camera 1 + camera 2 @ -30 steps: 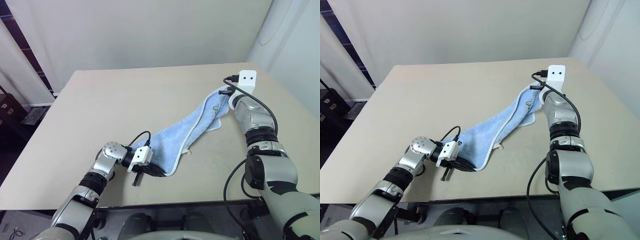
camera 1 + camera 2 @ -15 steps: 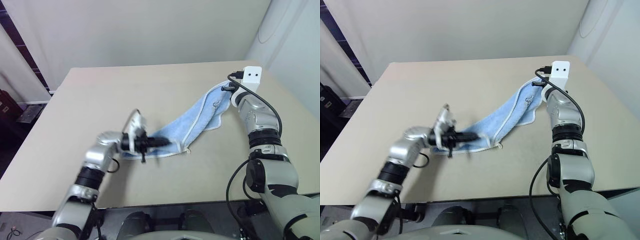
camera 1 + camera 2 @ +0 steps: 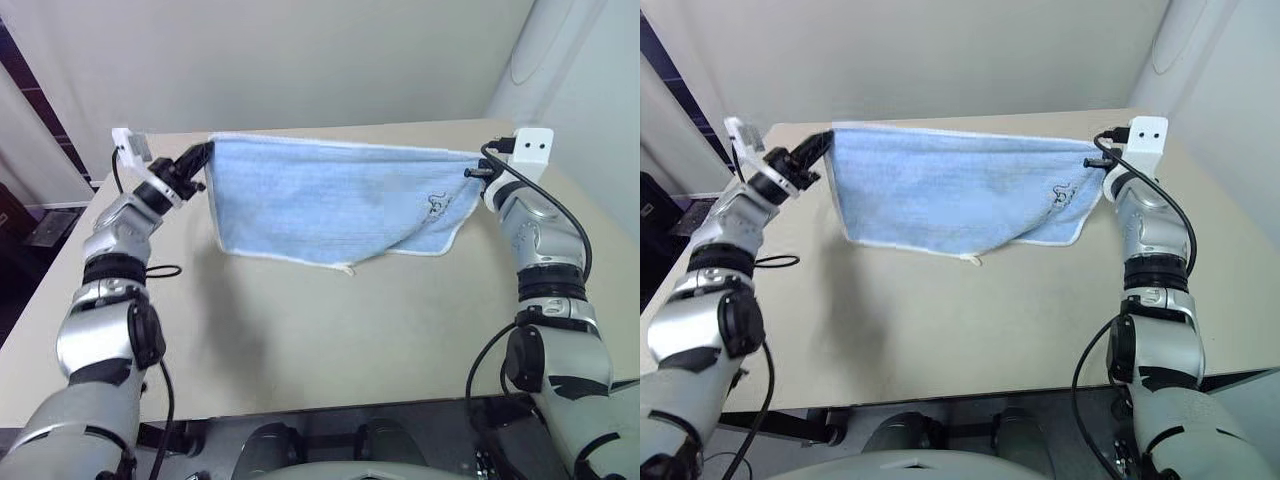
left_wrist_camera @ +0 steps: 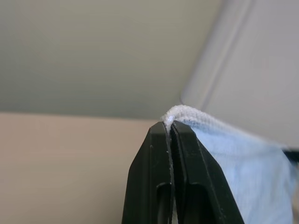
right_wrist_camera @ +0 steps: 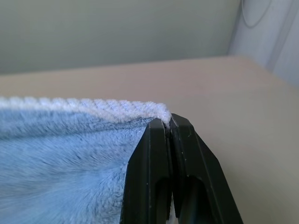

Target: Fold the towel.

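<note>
Towel: I see the light blue towel (image 3: 330, 205) stretched out flat in the air above the desk (image 3: 330, 330), its top edge pulled taut between my two claws.
Left claw: my left claw (image 3: 205, 152) is pinched tight on the towel's upper left corner; the wrist view has white edging squeezed between the fingers (image 4: 154, 186).
Right claw: my right claw (image 3: 478, 172) is clamped on the upper right corner, beside the small dark mark (image 3: 437, 203).
Lower edge: it sags toward the desk; the white loop (image 3: 348, 268) looks to hang just clear of it, though I can't be certain.
</note>
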{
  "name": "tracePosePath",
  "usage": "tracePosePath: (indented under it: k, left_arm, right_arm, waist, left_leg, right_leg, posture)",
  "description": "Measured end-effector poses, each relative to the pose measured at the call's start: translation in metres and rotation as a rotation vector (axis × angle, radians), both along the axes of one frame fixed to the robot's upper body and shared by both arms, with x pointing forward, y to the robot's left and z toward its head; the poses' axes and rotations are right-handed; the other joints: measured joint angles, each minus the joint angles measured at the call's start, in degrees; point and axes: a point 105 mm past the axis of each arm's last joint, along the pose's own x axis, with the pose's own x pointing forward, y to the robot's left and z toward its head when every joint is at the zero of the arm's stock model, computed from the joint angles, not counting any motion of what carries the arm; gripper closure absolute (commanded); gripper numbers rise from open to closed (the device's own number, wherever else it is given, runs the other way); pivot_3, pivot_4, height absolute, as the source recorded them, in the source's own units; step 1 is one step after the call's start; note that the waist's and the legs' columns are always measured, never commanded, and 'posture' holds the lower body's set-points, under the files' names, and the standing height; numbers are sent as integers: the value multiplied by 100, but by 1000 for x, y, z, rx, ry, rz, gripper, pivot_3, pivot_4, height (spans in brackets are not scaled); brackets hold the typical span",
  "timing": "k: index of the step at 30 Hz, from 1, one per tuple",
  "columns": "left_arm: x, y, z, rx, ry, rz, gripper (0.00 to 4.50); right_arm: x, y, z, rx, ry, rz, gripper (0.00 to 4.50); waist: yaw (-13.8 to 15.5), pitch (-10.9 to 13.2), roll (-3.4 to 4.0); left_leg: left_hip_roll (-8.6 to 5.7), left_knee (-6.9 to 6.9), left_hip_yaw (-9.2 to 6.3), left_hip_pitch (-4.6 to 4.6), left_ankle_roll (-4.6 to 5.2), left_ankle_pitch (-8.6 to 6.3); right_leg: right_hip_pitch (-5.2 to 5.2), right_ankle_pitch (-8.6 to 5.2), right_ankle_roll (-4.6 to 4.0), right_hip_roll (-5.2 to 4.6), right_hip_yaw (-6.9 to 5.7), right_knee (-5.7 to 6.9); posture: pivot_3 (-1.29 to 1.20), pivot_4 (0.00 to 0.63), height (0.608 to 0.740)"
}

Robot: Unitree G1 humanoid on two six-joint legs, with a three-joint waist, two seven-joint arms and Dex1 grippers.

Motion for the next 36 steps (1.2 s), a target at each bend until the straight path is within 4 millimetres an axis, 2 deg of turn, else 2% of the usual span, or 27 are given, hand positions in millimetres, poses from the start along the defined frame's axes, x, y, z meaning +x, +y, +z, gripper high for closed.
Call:
tracePosePath:
  k: [4,7,10,13,17,18,19,21,23,27,31,36]
  left_arm:
    - [14,-2,20,-40,-26,118,4463]
    - [16,-2,36,-35,-72,155,4463]
    - [15,-2,38,-4,-91,158,4463]
    - [10,-1,28,32,-93,107,4463]
    - [-4,18,-14,75,-33,96,4463]
    - [-9,23,-23,73,-21,85,4463]
    - [-13,25,-27,66,-16,72,4463]
    - [-21,24,-29,64,-43,-5,4463]
    - [-34,31,-32,67,-63,-65,4463]
    - [-58,39,-44,62,-48,-189,4463]
    - [-92,48,-59,75,27,-332,4463]
    - [-131,53,-77,85,157,-434,4463]
  right_arm:
    - [15,7,34,-19,-104,-14,4500]
    - [19,12,63,-46,-202,-17,4500]
    - [18,17,72,-74,-253,32,4500]
    - [7,25,57,-152,-271,140,4500]
    - [-28,22,-6,-157,-147,239,4500]
    - [-36,21,-20,-143,-109,248,4500]
    - [-42,21,-26,-130,-90,256,4500]
    - [-59,22,-22,-95,-103,270,4500]
    - [-80,21,-19,-55,-119,283,4500]
    - [-113,9,-34,20,-55,283,4500]
    - [-145,7,-43,46,4,346,4500]
    - [-175,12,-59,69,87,427,4500]
  waist:
    - [-30,6,-5]
    - [-45,5,-5]
    - [-53,6,-6]
    - [-64,4,-8]
    - [-85,5,-8]
    - [-93,6,-9]
    - [-101,8,-10]
    - [-112,8,-10]
    - [-121,6,-12]
    - [-123,8,-15]
    - [-131,8,-18]
    - [-104,6,-26]
  left_leg:
    - [3,-12,15,-23,-16,10]
    - [4,-33,17,-31,-26,17]
    - [3,-52,20,-28,-30,21]
    - [2,-58,21,-27,-31,21]
    - [1,-58,19,-32,-31,21]
    - [2,-53,20,-34,-32,22]
    - [2,-49,20,-34,-34,22]
    - [3,-49,20,-31,-35,22]
    - [6,-50,16,-15,-37,21]
    - [8,-49,13,-9,-14,8]
    - [16,-50,13,14,-11,6]
    - [21,-49,9,26,-27,1]
  right_leg:
    - [-40,1,1,7,10,9]
    - [-54,1,1,14,11,7]
    - [-57,-2,5,17,11,-1]
    - [-55,-7,14,18,10,-6]
    - [-59,-9,17,16,10,-4]
    - [-63,-9,16,15,11,2]
    - [-63,-8,14,15,11,5]
    - [-61,-7,12,15,11,4]
    - [-49,-7,10,16,11,6]
    - [-44,0,-2,15,13,7]
    - [-25,1,-6,11,26,9]
    - [-16,-4,-31,6,27,6]
  posture:
    - [0,0,740]
    - [0,0,740]
    - [0,0,740]
    - [0,0,740]
    - [0,0,740]
    - [0,0,740]
    - [0,0,740]
    - [0,0,740]
    - [0,0,740]
    - [0,0,740]
    - [0,0,740]
    - [0,0,740]
